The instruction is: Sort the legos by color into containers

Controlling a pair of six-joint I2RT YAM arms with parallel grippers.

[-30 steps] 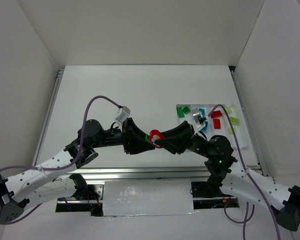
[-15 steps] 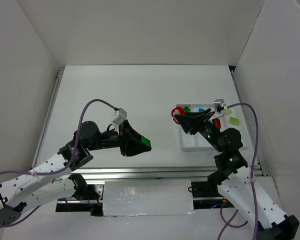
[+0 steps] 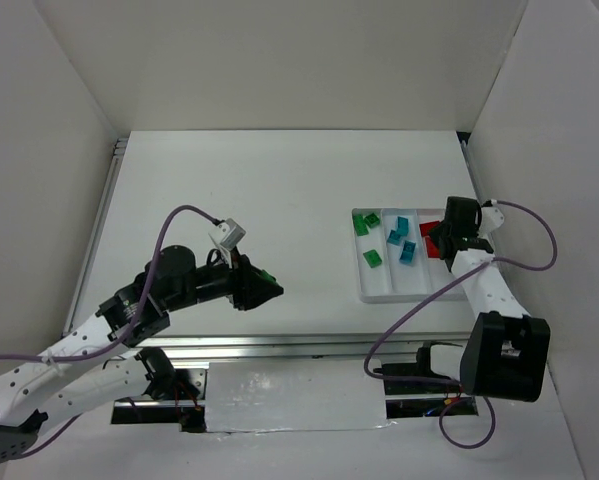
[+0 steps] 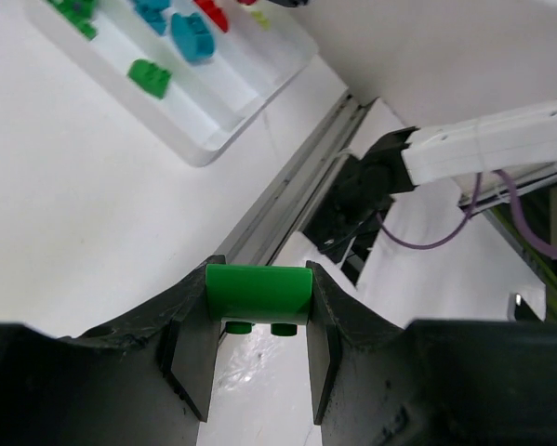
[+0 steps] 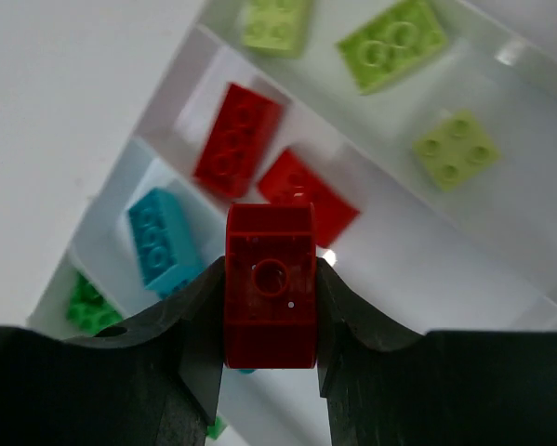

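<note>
Clamping green lego (image 4: pixel 259 293), left fingers (image 4: pixel 192 362); right fingers (image 5: pixel 202 321) pinch red lego (image 5: pixel 270 288), masking tray (image 3: pixel 394 286) right side overhead.

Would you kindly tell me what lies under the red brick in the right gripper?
The white tray: two red bricks in one compartment, a teal brick in the next. The held red brick and the right gripper hide what lies straight beneath.

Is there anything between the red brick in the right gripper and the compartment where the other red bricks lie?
Nothing visible. The right gripper holds the red brick above the tray, and the wrist view shows only open space between it and the two red bricks lying in their compartment.
</note>
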